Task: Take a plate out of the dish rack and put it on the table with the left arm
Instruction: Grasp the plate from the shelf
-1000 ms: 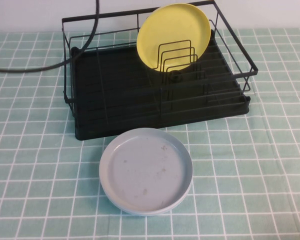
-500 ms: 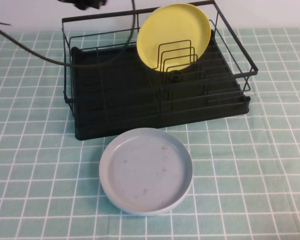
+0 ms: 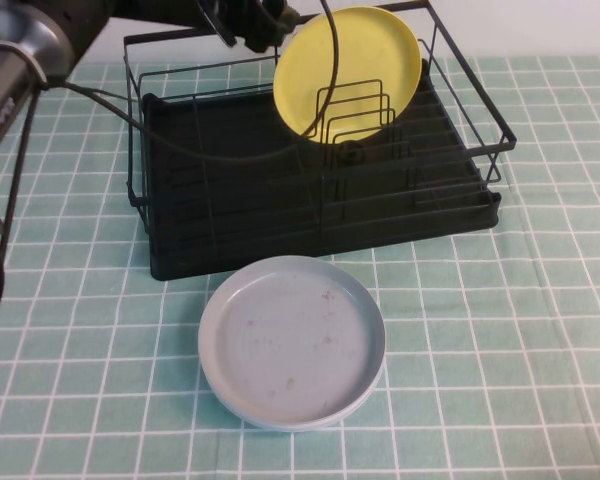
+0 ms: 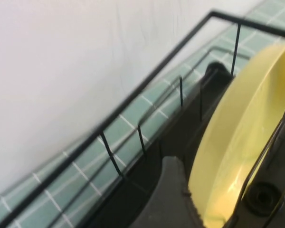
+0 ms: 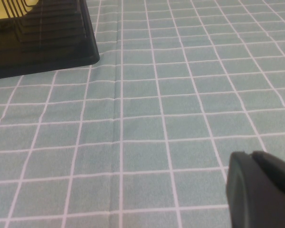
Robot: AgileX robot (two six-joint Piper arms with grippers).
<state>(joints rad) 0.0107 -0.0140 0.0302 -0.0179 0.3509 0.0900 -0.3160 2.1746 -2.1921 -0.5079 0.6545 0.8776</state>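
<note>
High view: the left arm (image 3: 25, 45) reaches in over the rear left corner of the dish rack (image 3: 310, 150), trailing a black cable (image 3: 180, 140) that loops down across the rack's drip tray. The left gripper (image 3: 248, 22) sits above the rack's rear rail, just beside the upper left edge of the plate (image 3: 347, 72). Whether its fingers are spread or closed cannot be told from this view; nothing is seen held in them.

Left wrist view: one dark finger (image 4: 173, 197) shows close beside the plate's (image 4: 237, 137) rim, on the side toward the rack's rear rail (image 4: 133, 99). Contact between finger and rim cannot be confirmed. The opposing finger is out of view, so the opening width stays undetermined.

The plate stands on edge in the upright wire dividers (image 3: 352, 110) at the rear of the rack, right of the rack's centre. It leans back toward the rear rail, its broad face turned to the rack's front. Its lower edge rests among the dividers, above the drip tray.

A pale grey-blue plate (image 3: 292, 342) lies flat on the table (image 3: 520, 330), just in front of the rack's front edge, with no gap seen between them.

Right wrist view: the right gripper (image 5: 259, 192) hangs low over the mint-green cloth, well apart from the rack's (image 5: 42, 40) front corner. Only a dark finger end is visible; its opening cannot be told.
</note>
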